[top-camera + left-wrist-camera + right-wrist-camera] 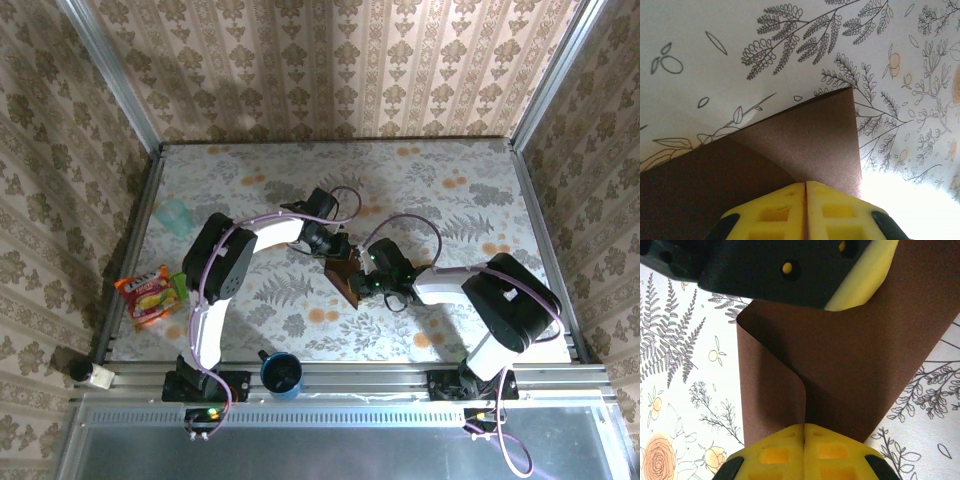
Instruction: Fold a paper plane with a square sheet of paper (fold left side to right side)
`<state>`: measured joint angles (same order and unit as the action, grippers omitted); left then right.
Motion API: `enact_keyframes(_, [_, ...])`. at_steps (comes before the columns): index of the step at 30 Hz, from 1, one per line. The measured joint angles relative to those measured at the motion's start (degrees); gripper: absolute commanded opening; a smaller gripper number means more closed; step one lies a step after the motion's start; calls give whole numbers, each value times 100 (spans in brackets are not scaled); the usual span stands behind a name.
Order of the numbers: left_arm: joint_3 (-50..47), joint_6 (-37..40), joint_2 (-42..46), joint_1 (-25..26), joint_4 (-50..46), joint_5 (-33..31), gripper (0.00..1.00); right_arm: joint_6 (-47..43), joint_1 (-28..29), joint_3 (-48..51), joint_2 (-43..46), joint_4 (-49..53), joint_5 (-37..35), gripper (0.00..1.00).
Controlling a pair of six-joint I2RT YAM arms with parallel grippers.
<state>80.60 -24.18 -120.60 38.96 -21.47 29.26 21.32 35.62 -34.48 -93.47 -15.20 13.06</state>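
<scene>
**Right gripper [804, 429] pinching the square sheet of paper [855, 365]**

Yellow tips pressed together on the bent crease, paper curling up on the left side. Left gripper [805, 186] just across, slightly open on the far edge. Sheet mid-table between both claws, crease running from the right claw to the sheet's left corner. Well apart: blue cup [282, 374], orange snack packet [150, 296]. Likely nothing in the way.

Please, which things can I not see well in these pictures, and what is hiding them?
Left wrist view: the left hand and the bottom edge cut off the near part of the square sheet of paper; glare whitens the table at lower right.
Right wrist view: the right hand hides the sheet's near edge, the left hand its far part.
Top view: both hands cover most of the sheet; the orange snack packet's print is too small.
</scene>
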Motion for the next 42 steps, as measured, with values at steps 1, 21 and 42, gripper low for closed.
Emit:
enact_keyframes(1, [42, 13, 0, 2, -57, -24, 13, 9, 0, 7, -11, -33, 7, 0])
enact_keyframes(21, [-1867, -251, 2262, -271, 549, 4, 8, 125, -11, 7, -90, -181, 101, 0])
enact_keyframes(42, [-2170, -931, 1508, 302, 1357, 326, 3, 125, -17, -85, -164, -136, 149, 0])
